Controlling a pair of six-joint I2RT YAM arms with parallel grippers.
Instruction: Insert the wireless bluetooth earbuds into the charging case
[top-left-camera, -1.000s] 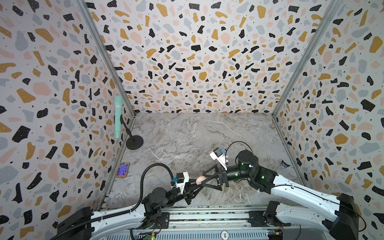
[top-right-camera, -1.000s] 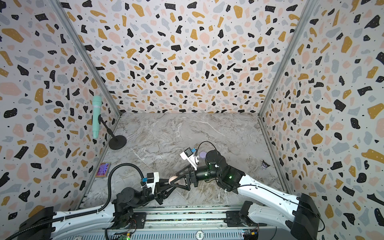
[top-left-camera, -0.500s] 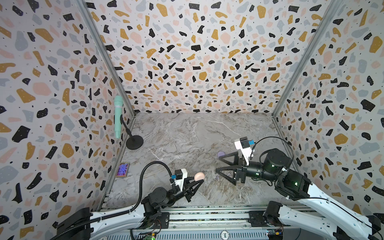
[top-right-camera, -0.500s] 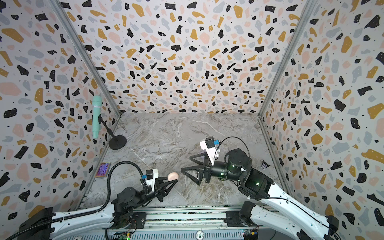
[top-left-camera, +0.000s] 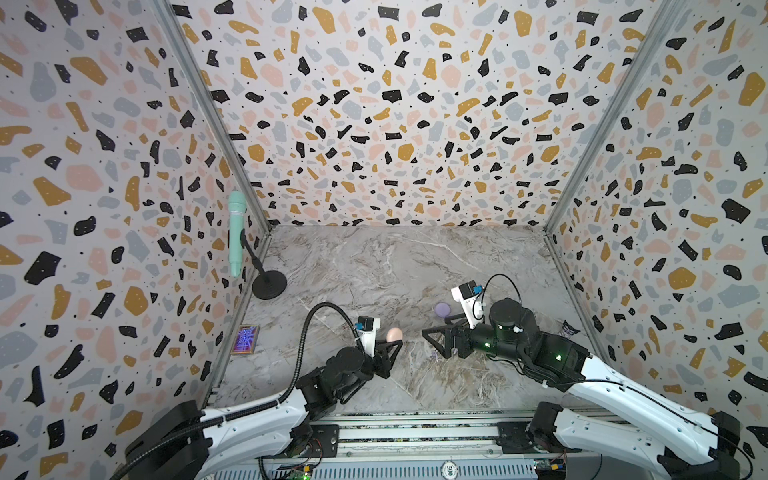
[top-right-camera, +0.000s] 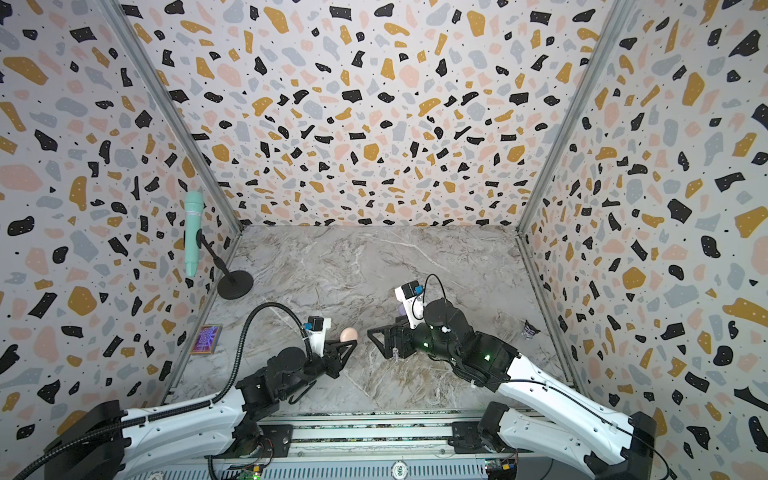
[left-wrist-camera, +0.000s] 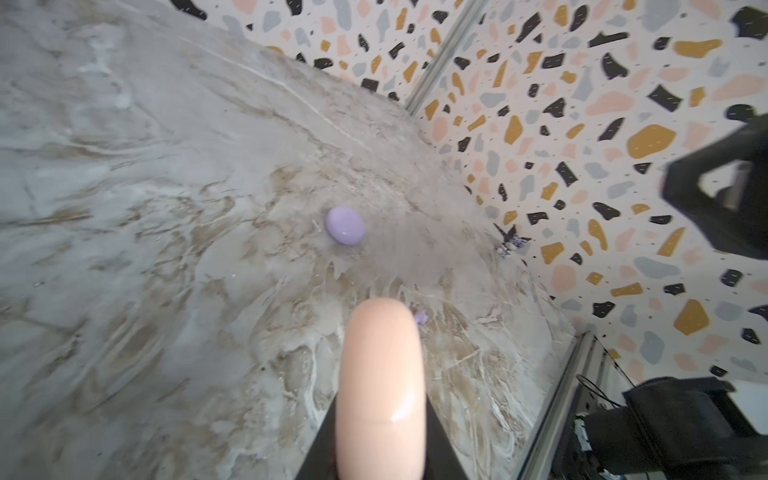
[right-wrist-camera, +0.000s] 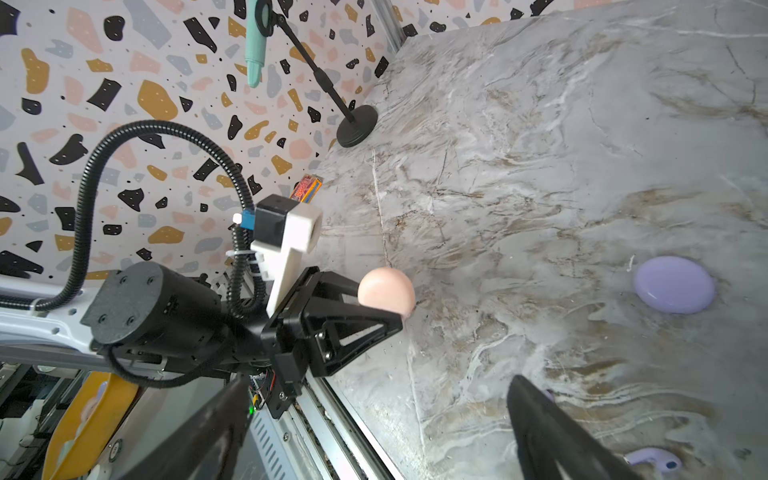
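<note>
My left gripper (top-left-camera: 395, 343) (top-right-camera: 350, 343) (left-wrist-camera: 380, 415) is shut on a peach-pink charging case (top-left-camera: 394, 333) (top-right-camera: 349, 333) (left-wrist-camera: 380, 386) (right-wrist-camera: 386, 291), held above the marble floor with its lid seam closed. My right gripper (top-left-camera: 434, 345) (top-right-camera: 380, 345) (right-wrist-camera: 378, 382) stands wide open and empty a short way to the right of it. One lavender earbud (top-left-camera: 435, 355) (top-right-camera: 395, 354) (left-wrist-camera: 420, 316) (right-wrist-camera: 652, 459) lies on the floor just under its near finger. A closed lavender case (top-left-camera: 442, 308) (left-wrist-camera: 345, 225) (right-wrist-camera: 673, 284) lies behind the right gripper.
A teal microphone (top-left-camera: 237, 232) on a black stand (top-left-camera: 269, 284) rises by the left wall. A small colourful card (top-left-camera: 247, 338) lies at the left wall's foot and a dark purple scrap (top-left-camera: 567, 328) by the right wall. The metal rail (top-left-camera: 415, 432) runs along the front.
My right gripper, which reached to the peach-pink case a second ago, has drawn back to the right and stands apart from it. The left gripper has kept its hold.
</note>
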